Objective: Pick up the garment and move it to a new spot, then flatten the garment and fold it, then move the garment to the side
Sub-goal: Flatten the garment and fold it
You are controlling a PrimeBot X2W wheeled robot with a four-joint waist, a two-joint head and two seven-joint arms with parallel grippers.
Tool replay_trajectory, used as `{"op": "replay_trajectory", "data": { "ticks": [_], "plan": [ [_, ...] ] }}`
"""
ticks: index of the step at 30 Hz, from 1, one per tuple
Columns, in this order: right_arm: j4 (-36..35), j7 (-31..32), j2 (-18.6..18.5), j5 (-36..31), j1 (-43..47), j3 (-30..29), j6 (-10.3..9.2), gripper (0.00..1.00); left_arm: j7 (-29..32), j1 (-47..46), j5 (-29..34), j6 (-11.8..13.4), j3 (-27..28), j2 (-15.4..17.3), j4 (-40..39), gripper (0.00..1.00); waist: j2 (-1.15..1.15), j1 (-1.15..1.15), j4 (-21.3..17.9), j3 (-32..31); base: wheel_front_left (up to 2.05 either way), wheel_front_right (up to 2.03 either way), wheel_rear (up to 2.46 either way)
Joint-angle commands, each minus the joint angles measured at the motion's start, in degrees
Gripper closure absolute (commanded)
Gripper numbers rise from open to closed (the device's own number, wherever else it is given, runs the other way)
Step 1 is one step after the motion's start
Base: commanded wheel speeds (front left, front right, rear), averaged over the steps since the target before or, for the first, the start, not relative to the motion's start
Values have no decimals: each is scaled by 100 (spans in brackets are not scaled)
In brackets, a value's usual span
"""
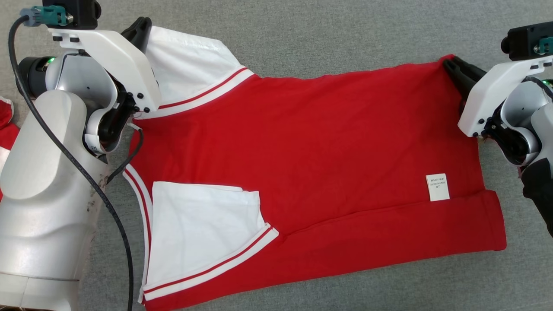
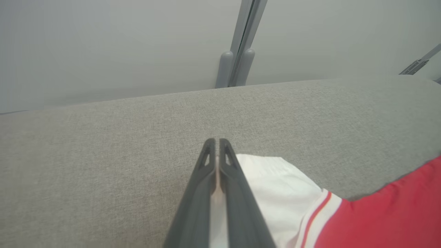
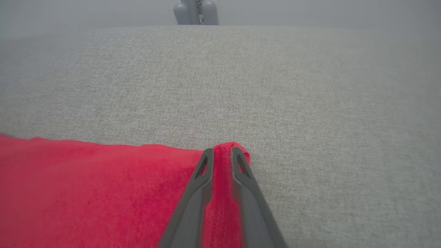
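Observation:
The garment (image 1: pixel 302 151) is a red shirt with white, red-striped sleeves, spread across the grey fabric surface (image 1: pixel 345 34). Its near edge is folded over in a long band. At its far left, my left gripper (image 1: pixel 140 28) is shut on the white sleeve (image 2: pixel 282 186), and white cloth shows between the closed fingers in the left wrist view (image 2: pixel 217 141). My right gripper (image 1: pixel 449 62) is at the garment's far right corner. In the right wrist view its fingers (image 3: pixel 223 151) pinch a ridge of the red cloth (image 3: pixel 86 186) with only a narrow gap.
A white care label (image 1: pixel 437 187) lies on the red cloth near the right side. Another red and white piece of cloth (image 1: pixel 6 125) shows at the left edge. Grey posts (image 2: pixel 236 65) stand beyond the surface's far edge. Bare grey fabric runs behind the garment.

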Motion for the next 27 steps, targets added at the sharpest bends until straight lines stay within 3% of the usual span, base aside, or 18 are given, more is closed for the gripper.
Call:
{"op": "replay_trajectory", "data": {
  "ticks": [1,3,6,7,8,9,19,20,21,22,24,25,27],
  "plan": [
    [66,37,-9,36,-65,23,-2,89,11,36,1,37,6,44,-49,100,0,0,6,-1,0,0,0],
    [191,66,1,77,-110,78,-2,100,42,77,-2,50,-9,49,-110,100,0,0,19,-4,0,0,0],
    [376,-29,5,66,-193,131,-2,100,66,124,-13,78,-30,66,-187,100,0,0,36,-9,0,0,0],
    [432,-45,22,77,-206,148,-2,73,82,129,-19,85,-37,70,-208,100,0,0,40,-12,0,0,0],
    [474,-81,43,99,-214,165,-2,5,83,127,-27,88,-40,79,-229,100,0,0,44,-14,0,0,0],
    [527,-88,58,116,-225,187,-2,0,90,128,-29,94,-43,88,-253,100,0,0,47,-16,0,0,0],
    [922,-198,116,244,-353,419,-2,0,119,209,-51,71,-145,56,-309,100,0,0,158,-80,0,0,0],
    [952,-220,119,259,-372,445,-2,5,122,204,-46,61,-153,59,-296,100,0,0,172,-89,0,0,0],
    [975,-228,117,265,-390,471,-2,20,121,196,-46,50,-161,62,-279,100,0,0,186,-101,0,0,0],
    [977,-267,115,250,-422,508,-2,49,119,189,-52,48,-172,62,-264,100,0,0,196,-112,0,0,0],
    [1007,-288,116,257,-463,585,-2,95,104,187,-57,33,-189,61,-237,100,0,0,214,-133,0,0,0],
    [1010,-298,120,269,-472,631,-2,100,94,191,-57,30,-196,63,-226,100,0,0,221,-146,0,0,0],
    [1022,-381,100,293,-539,667,-2,100,24,182,-31,5,-206,83,-227,100,0,0,233,-170,0,0,0]
  ]
}}
